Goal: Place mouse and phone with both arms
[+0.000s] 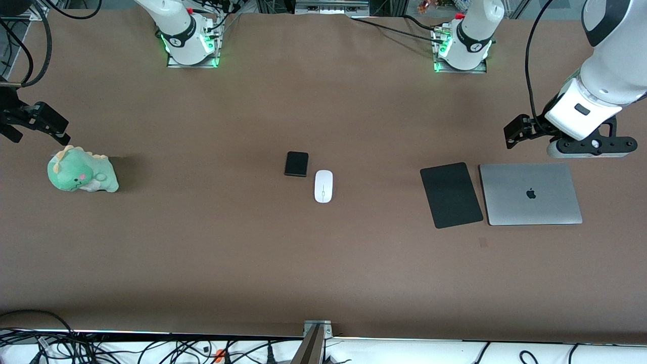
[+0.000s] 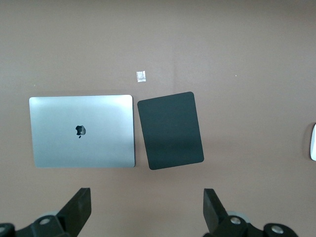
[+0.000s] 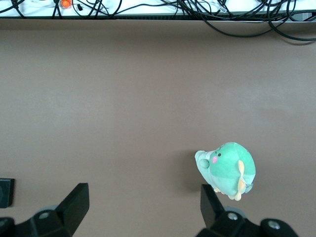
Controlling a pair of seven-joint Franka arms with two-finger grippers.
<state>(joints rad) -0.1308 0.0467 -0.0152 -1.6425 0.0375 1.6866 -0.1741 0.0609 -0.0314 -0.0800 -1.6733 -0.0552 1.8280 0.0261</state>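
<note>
The white mouse (image 1: 323, 186) lies mid-table, with the black phone (image 1: 296, 164) beside it, slightly farther from the front camera and toward the right arm's end. My left gripper (image 1: 536, 134) hangs open and empty over the table just past the laptop and mouse pad; in the left wrist view (image 2: 147, 212) its fingers are wide apart, and the mouse's edge (image 2: 313, 142) shows at the border. My right gripper (image 1: 39, 135) hangs open and empty over the table by the plush toy; in the right wrist view (image 3: 143, 210) the phone's corner (image 3: 6, 192) shows at the border.
A flat black mouse pad (image 1: 451, 194) and a closed silver laptop (image 1: 529, 194) lie side by side at the left arm's end. A green plush dinosaur (image 1: 81, 171) sits at the right arm's end. Cables run along the table's near edge.
</note>
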